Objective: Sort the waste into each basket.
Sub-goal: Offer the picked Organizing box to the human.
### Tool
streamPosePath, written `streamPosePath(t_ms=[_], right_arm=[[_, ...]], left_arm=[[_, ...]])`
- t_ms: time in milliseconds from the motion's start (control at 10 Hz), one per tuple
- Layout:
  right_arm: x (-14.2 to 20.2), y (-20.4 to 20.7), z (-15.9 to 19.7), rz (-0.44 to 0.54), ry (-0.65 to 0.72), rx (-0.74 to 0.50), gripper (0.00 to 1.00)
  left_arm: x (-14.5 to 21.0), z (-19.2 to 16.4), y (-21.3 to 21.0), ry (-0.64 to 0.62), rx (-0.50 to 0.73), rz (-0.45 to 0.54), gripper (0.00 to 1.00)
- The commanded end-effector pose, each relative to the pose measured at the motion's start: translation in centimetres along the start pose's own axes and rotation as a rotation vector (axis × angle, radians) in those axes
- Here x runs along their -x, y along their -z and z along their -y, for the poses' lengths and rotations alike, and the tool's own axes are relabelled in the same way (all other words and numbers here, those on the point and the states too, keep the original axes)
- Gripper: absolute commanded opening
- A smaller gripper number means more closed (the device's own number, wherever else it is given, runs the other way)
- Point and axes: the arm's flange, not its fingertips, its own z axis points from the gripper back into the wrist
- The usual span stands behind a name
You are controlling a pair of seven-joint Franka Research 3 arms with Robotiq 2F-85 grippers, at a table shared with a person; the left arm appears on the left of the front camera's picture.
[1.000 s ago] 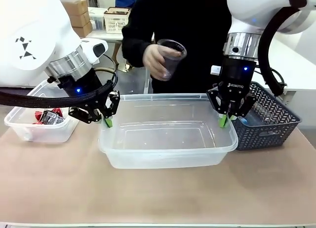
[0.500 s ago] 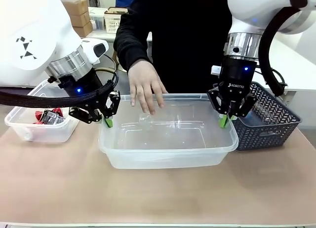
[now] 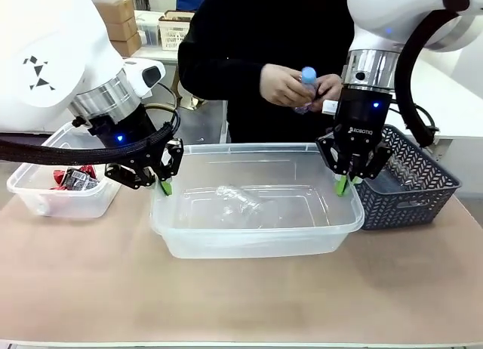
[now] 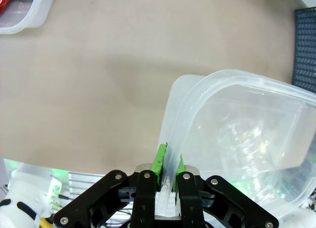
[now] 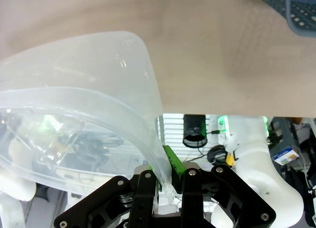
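The large clear basket is held up above the middle of the desk, and the left gripper and the right gripper each have their fingers pinched tight on its thin rim at opposite ends. A crushed clear bottle lies inside it, and the person's hands hold a blue-capped bottle above the far side. I judge the tub light but flexible and smooth, so the rolled rim is the best place to hold it, while the bottles look light and easy to dent.

I see a beige worktop. A large clear tub is held above it at centre, a smaller clear tub to my left, and a dark grey slotted basket to the large tub's right.
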Motion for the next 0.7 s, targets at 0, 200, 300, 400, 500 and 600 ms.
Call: streamPosePath(t_ms=[0,200,300,400,500,600], right_arm=[[0.1,-0.2,0.06,0.004,-0.007,-0.003,0.01],[0.1,-0.2,0.06,0.004,-0.007,-0.003,0.01],[0.1,-0.2,0.06,0.004,-0.007,-0.003,0.01],[0.1,-0.2,0.06,0.004,-0.007,-0.003,0.01],[0.1,-0.2,0.06,0.004,-0.007,-0.003,0.01],[0.1,-0.2,0.06,0.004,-0.007,-0.003,0.01]], left_arm=[[0.02,-0.03,-0.46,-0.024,0.01,0.013,0.0],[0.02,-0.03,-0.46,-0.024,0.01,0.013,0.0],[0.02,-0.03,-0.46,-0.024,0.01,0.013,0.0],[0.02,-0.03,-0.46,-0.024,0.01,0.013,0.0],[0.02,-0.03,-0.46,-0.024,0.01,0.013,0.0],[0.02,-0.03,-0.46,-0.024,0.01,0.013,0.0]])
